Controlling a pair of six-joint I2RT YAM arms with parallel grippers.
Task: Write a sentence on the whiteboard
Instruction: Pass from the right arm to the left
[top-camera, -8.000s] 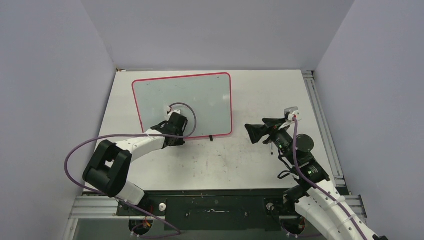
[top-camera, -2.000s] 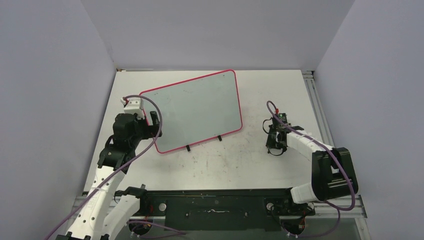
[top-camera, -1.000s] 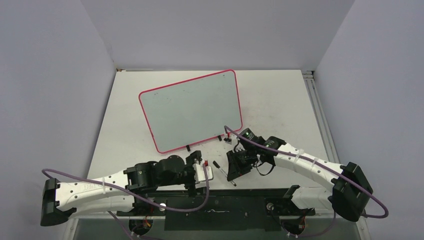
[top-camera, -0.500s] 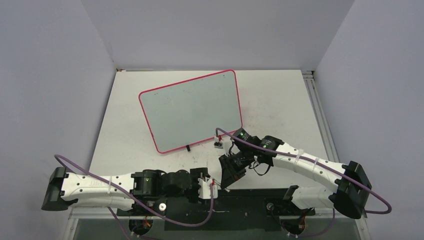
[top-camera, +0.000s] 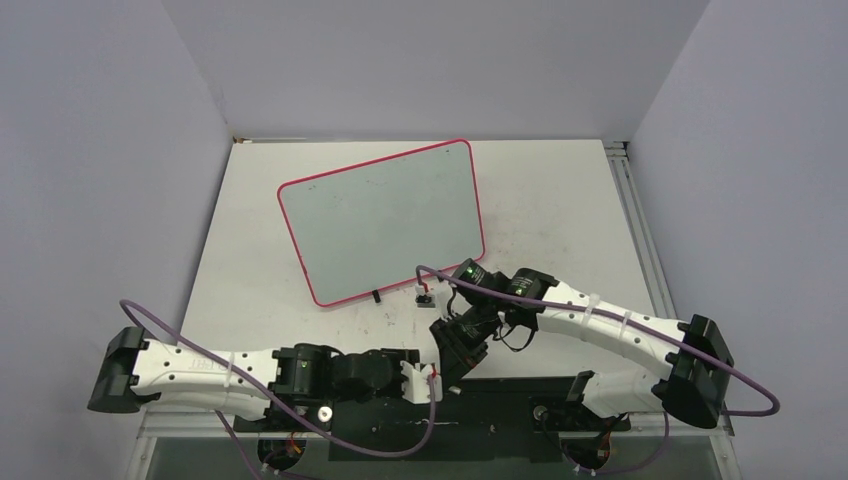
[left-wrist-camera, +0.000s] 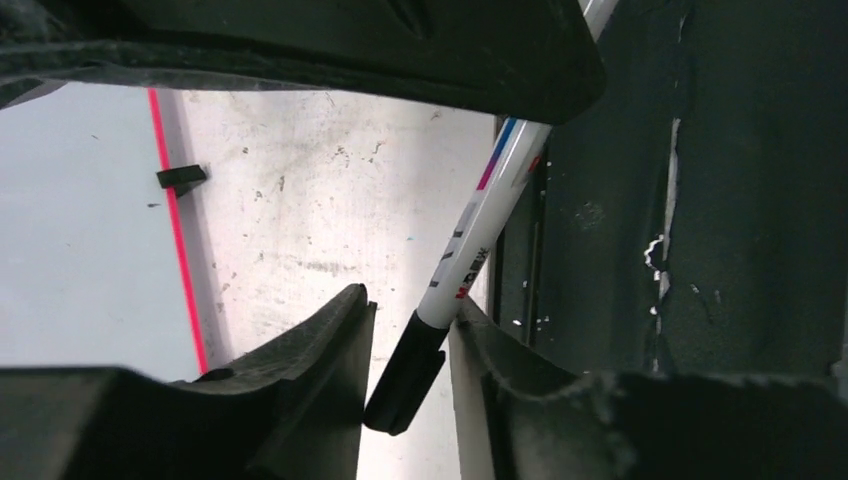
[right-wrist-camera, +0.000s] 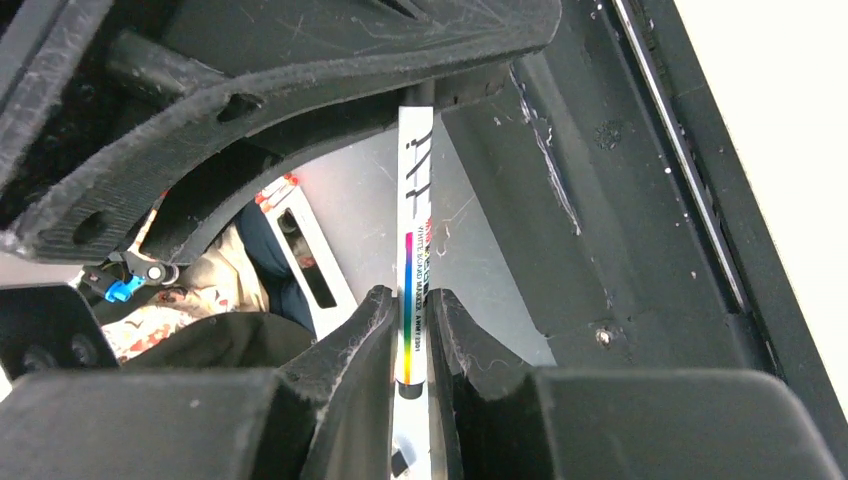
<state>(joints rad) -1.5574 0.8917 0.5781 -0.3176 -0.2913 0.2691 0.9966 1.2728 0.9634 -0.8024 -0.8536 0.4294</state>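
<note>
The whiteboard (top-camera: 380, 220), pale with a pink-red rim, lies tilted at the table's middle; its edge shows in the left wrist view (left-wrist-camera: 80, 220). No sentence is in view on it. Near the table's front edge, my right gripper (top-camera: 452, 362) (right-wrist-camera: 410, 293) is shut on the white barrel of a marker (right-wrist-camera: 414, 200). My left gripper (top-camera: 437, 383) (left-wrist-camera: 410, 298) meets it from the left. The marker's black cap (left-wrist-camera: 405, 375) sits slanted between the left fingers, not yet gripped. The marker barrel (left-wrist-camera: 480, 240) runs up and away from them.
The black base plate (top-camera: 430, 410) lies right under both grippers. A small black foot (top-camera: 374, 297) sticks out from the board's near rim. A metal rail (top-camera: 640, 230) runs along the table's right side. Grey walls close in three sides.
The left jaws have narrowed from wide open onto the cap. Both grippers have slid a little toward the near edge, the right one carrying the marker.
</note>
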